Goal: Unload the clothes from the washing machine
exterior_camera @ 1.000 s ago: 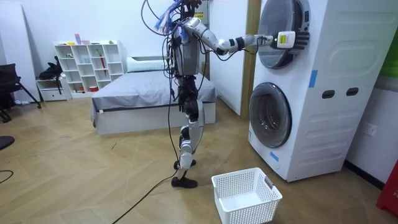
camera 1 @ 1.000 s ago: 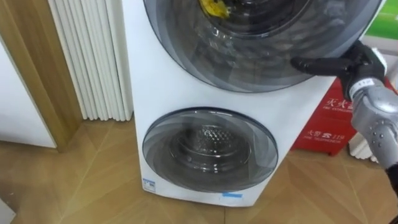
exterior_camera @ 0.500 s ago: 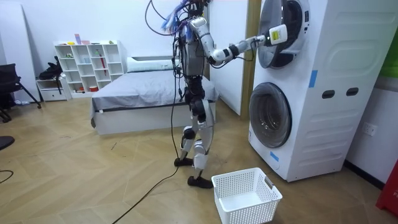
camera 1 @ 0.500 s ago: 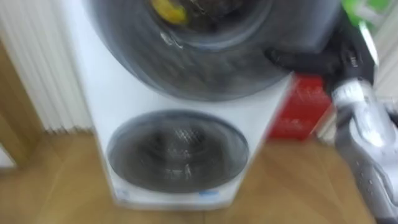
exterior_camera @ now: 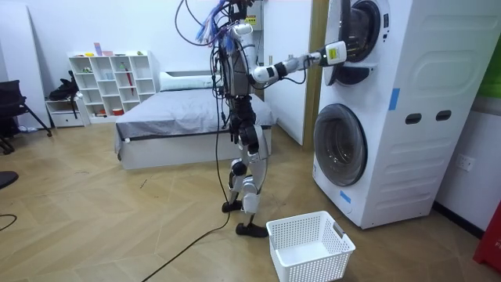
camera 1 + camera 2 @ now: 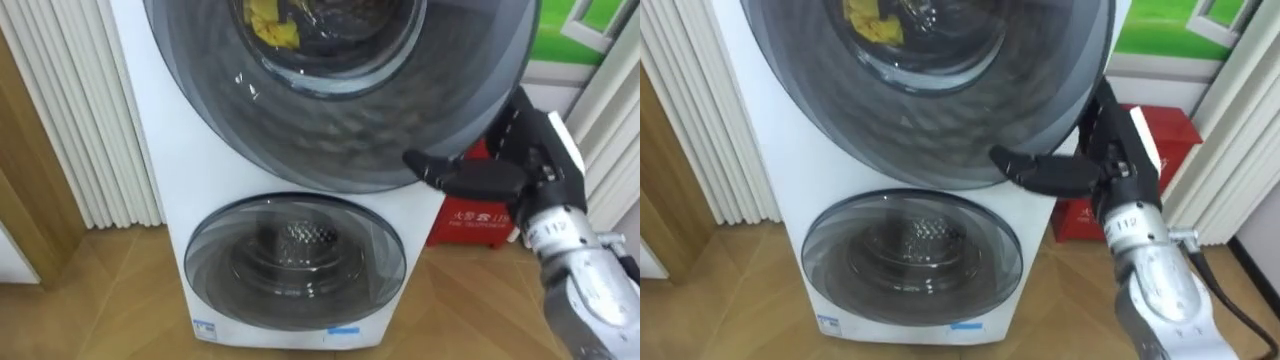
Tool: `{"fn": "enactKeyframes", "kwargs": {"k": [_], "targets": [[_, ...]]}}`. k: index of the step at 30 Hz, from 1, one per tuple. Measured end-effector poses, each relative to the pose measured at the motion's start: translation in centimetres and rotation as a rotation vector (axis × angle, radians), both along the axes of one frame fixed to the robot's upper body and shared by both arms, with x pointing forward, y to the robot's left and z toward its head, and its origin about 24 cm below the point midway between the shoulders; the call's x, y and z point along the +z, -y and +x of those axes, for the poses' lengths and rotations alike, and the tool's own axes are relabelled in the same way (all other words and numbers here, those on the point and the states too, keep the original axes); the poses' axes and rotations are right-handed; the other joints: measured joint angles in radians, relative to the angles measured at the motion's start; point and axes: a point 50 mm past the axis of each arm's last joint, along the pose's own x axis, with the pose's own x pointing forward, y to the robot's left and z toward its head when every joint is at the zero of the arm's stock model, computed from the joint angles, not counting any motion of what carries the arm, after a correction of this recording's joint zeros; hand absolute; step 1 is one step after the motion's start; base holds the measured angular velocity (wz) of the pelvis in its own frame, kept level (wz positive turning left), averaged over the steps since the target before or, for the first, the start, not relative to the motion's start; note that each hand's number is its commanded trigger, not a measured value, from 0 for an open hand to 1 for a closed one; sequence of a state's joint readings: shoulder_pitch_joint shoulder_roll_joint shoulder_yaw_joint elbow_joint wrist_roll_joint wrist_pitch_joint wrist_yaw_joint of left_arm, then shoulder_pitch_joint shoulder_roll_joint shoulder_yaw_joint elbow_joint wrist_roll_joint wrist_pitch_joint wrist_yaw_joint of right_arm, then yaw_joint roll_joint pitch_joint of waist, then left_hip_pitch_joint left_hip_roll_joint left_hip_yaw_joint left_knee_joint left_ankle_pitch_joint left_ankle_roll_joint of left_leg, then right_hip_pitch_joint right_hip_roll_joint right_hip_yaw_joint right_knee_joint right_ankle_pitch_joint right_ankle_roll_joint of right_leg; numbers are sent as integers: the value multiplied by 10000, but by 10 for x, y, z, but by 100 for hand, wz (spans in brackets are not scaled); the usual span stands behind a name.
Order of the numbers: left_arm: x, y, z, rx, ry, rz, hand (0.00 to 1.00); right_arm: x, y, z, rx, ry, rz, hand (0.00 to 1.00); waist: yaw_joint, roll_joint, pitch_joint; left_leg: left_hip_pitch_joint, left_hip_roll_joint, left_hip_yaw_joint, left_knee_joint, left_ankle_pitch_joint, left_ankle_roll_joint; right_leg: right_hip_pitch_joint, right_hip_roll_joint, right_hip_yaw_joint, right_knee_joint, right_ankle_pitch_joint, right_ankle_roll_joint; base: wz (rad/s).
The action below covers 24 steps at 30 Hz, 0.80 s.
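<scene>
A yellow garment point(image 6: 270, 22) lies inside the upper drum of a white stacked washing machine point(image 5: 407, 110), seen through the round dark upper door point(image 6: 340, 120). My right hand point(image 6: 520, 150) hooks that door at its lower right rim, with the thumb point(image 6: 450, 175) laid across the door's front and the fingers hidden behind the edge. In the room view the upper door point(image 5: 348, 47) stands swung partly out from the machine with my right hand point(image 5: 333, 53) on it. I stand upright about a step from the machine's front.
The lower door point(image 6: 295, 262) is closed. A white laundry basket point(image 5: 309, 247) sits on the wooden floor by my feet. A red box point(image 6: 480, 215) stands right of the machine and white vertical slats point(image 6: 80, 100) to its left. A bed point(image 5: 180, 117) is behind me.
My right hand has drawn the upper door further out from the machine. I have shifted my feet and stand straighter, and the eye view has moved with my head.
</scene>
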State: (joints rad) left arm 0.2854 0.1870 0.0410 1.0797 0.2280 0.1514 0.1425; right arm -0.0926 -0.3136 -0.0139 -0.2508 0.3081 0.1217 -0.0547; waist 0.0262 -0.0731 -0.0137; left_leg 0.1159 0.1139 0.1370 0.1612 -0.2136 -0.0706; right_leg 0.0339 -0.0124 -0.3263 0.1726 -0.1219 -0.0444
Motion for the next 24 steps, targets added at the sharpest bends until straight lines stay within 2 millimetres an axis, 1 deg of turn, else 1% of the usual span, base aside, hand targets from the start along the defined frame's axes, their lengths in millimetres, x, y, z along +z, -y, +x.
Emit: {"fn": "enactKeyframes", "kwargs": {"k": [3, 6, 10, 11, 13, 15, 16, 17, 18, 19, 20, 21, 24], "targets": [[0, 2, 2, 3, 183, -63, 0, 4, -1, -6, 315, 288, -75, 0, -1, -5, 2, -1, -10, 1, -1, 4, 18, 19, 1, -25, 15, 0, 0, 3], [0, 2, 4, -23, 338, -91, 0, 3, -2, -13, 627, 417, -193, 0, -19, 0, 7, 0, -13, 8, -9, 4, 21, 21, 2, -25, 14, 0, 1, 0], [-1, 2, 6, 173, 619, -157, 0, 3, -3, -13, 812, 506, -387, 0, -35, 12, 31, 1, -12, 43, 2, 4, 21, 18, 12, -26, -14, -2, 4, 0], [-1, 3, 6, 220, 664, -171, 0, 4, -2, -14, 809, 544, -386, 0, -37, 8, 38, 3, -13, 59, 6, 5, 22, 16, 11, -26, -17, -4, 7, 0], [-1, 4, 7, 342, 833, -245, 0, 10, -2, -15, 841, 766, -438, 0, -41, 27, 96, 2, -9, 210, 0, 5, 23, 12, 1, -18, -32, -15, 25, 0], [-1, 4, 8, 339, 871, -261, 0, 13, -1, -16, 869, 894, -351, 0, -55, 35, 100, 2, -14, 275, -3, 5, 23, 14, -8, -11, -35, -26, 44, 0], [-1, 4, 9, 307, 934, -269, 0, 16, -1, -17, 878, 1038, -376, 0, -111, 8, 89, 2, -20, 299, -6, 6, 23, 13, -14, -4, -36, -31, 51, 0], [-1, 4, 9, 295, 984, -282, 0, 18, -1, -18, 875, 1151, -403, 0, -140, 8, 96, 0, -24, 302, -12, 6, 23, 13, -18, -5, -39, -35, 58, 0], [0, 4, 10, 281, 1048, -290, 0, 25, -2, -20, 903, 1446, -428, 0, -153, 35, 113, 0, -28, 329, -20, 6, 24, 13, -23, -5, -48, -40, 67, 0], [0, 3, 9, 351, 1073, -271, 0, 32, -3, -23, 959, 1778, -457, 0, -165, 54, 125, 0, -28, 472, -18, 7, 25, 12, -27, 2, -61, -49, 81, 0], [0, 3, 9, 388, 1076, -255, 0, 36, -4, -25, 992, 1946, -474, 0, -180, 63, 129, -3, -27, 515, -17, 7, 25, 12, -29, 0, -68, -54, 88, 0], [0, 2, 8, 459, 1077, -221, 0, 44, -6, -29, 1075, 2334, -485, 0, -219, 77, 133, -4, -29, 516, -18, 7, 25, 11, -33, -4, -73, -62, 101, 0], [0, 1, 7, 446, 1109, -203, 0, 62, -7, -38, 1189, 3408, -459, 0, -217, 71, 118, -6, -36, 533, -25, 7, 24, 28, -34, -6, -138, -70, 112, 0]]}}
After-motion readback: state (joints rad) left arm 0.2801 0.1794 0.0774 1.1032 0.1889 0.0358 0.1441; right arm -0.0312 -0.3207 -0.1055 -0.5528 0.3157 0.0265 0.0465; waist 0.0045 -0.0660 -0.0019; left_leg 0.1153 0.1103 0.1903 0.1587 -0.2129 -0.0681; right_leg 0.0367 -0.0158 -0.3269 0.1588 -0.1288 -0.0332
